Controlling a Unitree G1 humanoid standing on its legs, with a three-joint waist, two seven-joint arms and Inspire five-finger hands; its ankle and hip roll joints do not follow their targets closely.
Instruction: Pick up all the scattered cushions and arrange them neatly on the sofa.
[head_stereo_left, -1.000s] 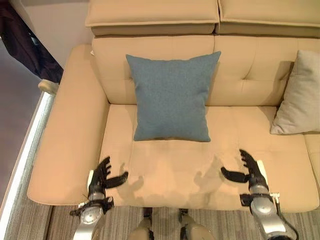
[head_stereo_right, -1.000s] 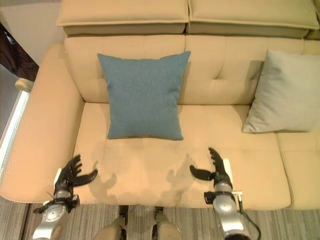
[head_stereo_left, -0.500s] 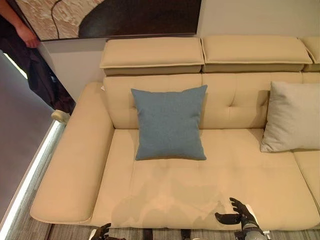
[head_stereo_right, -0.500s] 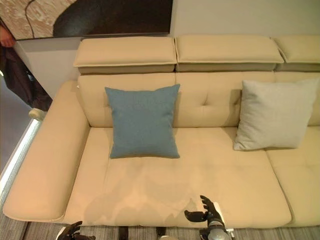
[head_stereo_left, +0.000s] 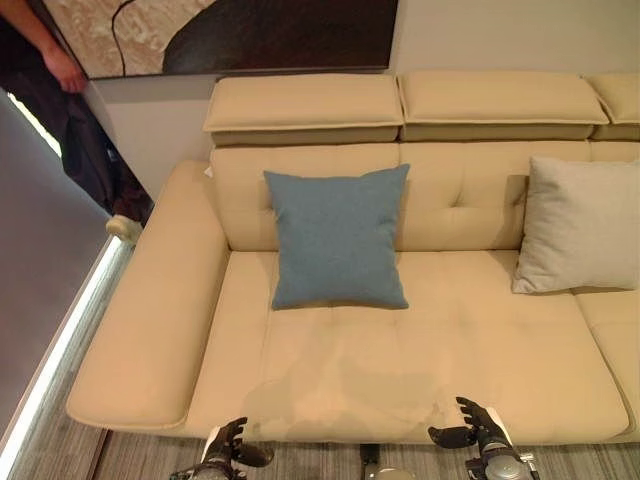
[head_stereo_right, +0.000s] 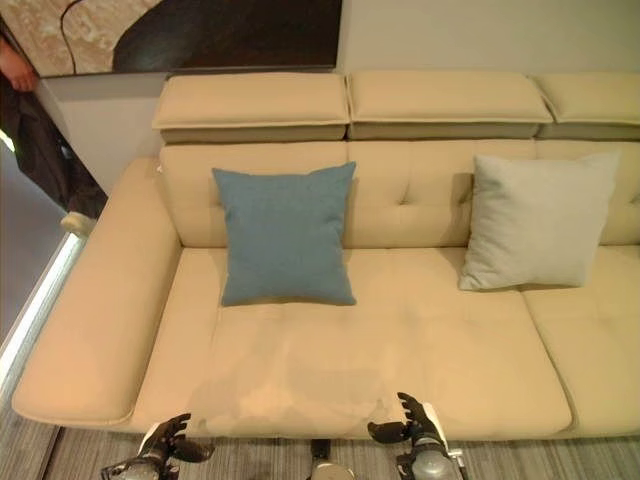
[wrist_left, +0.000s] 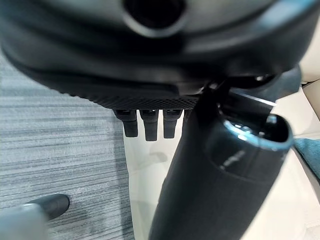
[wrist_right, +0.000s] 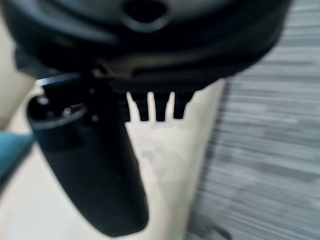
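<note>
Left eye view: you've got the beige sofa (head_stereo_left: 420, 350) in front of you, seat and backrest both visible. The blue cushion (head_stereo_left: 338, 237) stands upright on the seat, leaning on the backrest, left of centre. The light grey cushion (head_stereo_left: 578, 224) leans on the backrest too, further to your right, well apart from the blue one.

Your left hand (head_stereo_left: 232, 447) sits low at the front edge of the seat, fingers spread and relaxed, holding nothing. Your right hand (head_stereo_left: 474, 427) is at the same front edge on the right side, thumb out, fingers loosely extended, also empty. Both hands are well short of either cushion.

In the left wrist view the fingers (wrist_left: 149, 125) point out over the sofa's edge and the striped grey floor (wrist_left: 55, 140) with nothing between them and the thumb. The right wrist view reads the same, though it's blurry, so take the finger spread there as probable only.

A dark framed picture (head_stereo_left: 230, 30) hangs on the wall above the sofa. A person (head_stereo_left: 55, 80) stands at the far left by the sofa's armrest.
</note>
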